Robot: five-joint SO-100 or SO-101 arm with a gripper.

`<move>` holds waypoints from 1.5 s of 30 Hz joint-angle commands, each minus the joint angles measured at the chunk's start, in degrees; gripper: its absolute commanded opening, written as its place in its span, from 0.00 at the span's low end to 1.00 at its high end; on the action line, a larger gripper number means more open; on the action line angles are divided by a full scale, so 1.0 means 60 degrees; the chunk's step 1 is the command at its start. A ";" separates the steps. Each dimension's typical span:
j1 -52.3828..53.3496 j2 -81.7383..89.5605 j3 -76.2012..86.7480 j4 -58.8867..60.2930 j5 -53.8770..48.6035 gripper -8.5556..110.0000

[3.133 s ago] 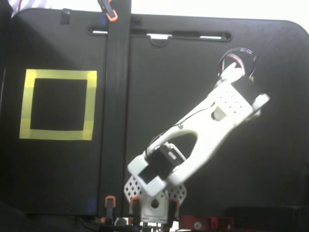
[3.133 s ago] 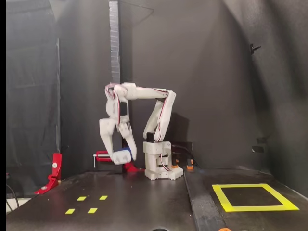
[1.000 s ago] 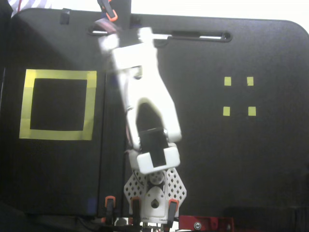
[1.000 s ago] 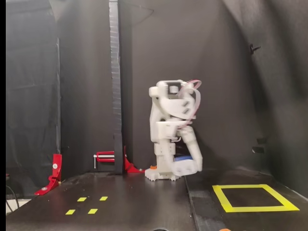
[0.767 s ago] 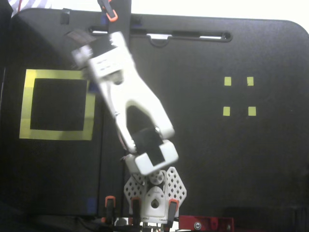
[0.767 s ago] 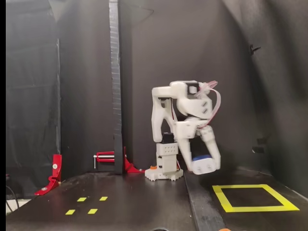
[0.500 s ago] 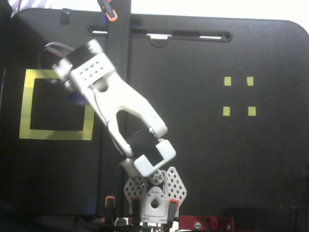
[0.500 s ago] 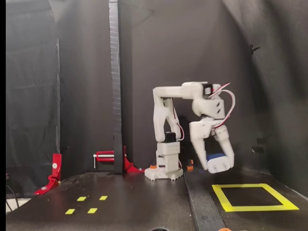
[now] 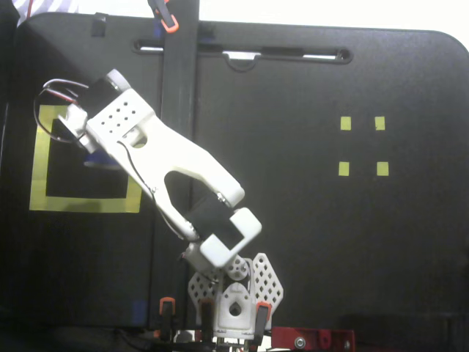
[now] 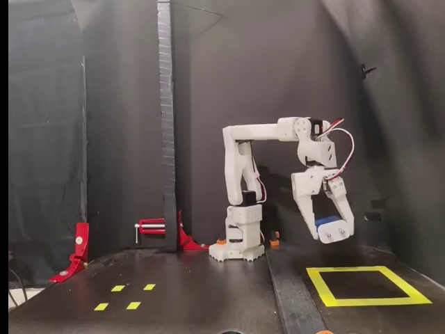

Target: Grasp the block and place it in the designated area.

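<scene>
End effector (image 10: 332, 233) clamped on the block (image 10: 327, 222), raised off the table.
It hangs above the designated area (image 10: 367, 300), clear of the yellow tape.

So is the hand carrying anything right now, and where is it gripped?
Yes. In the side-on fixed view the hand holds the blue block between its fingertips, above the table. Which part of the block is pinched is too small to tell.

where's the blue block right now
The block is held in the gripper, up in the air on the right of the side-on fixed view, above the designated area and not yet set down.
</scene>
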 commanded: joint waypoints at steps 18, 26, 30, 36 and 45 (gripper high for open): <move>-0.0469 -0.2373 -0.0791 -0.1494 0.0234 0.25; -0.0557 -0.3442 -0.0952 -0.1934 0.0337 0.25; -0.0586 -0.3838 -0.1099 -0.2007 0.0337 0.25; -0.0630 -0.4058 -0.1128 -0.2036 0.0337 0.25; -0.0601 -0.4072 -0.1128 -0.1992 0.0322 0.25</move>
